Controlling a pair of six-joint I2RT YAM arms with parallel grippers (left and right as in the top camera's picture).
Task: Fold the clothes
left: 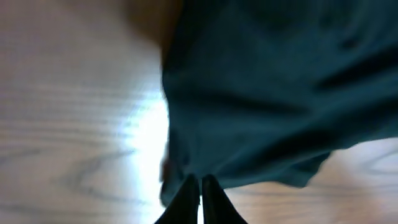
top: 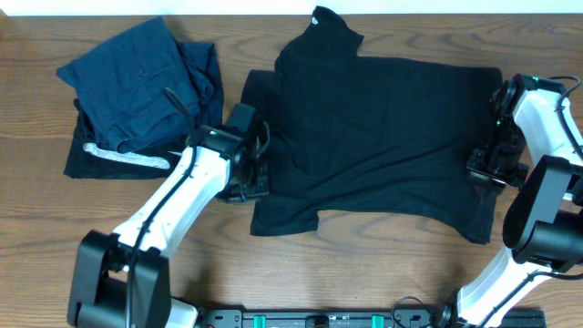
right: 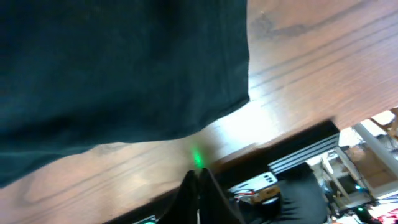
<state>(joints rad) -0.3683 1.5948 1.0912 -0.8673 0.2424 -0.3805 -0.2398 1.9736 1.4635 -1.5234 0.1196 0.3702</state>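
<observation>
No readable text — anywhere.

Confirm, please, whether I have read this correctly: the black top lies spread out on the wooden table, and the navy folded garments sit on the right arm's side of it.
Not quite. The overhead view shows the navy folded garments on the side of the left arm, not the right. The black top does lie spread out on the wooden table.
</observation>
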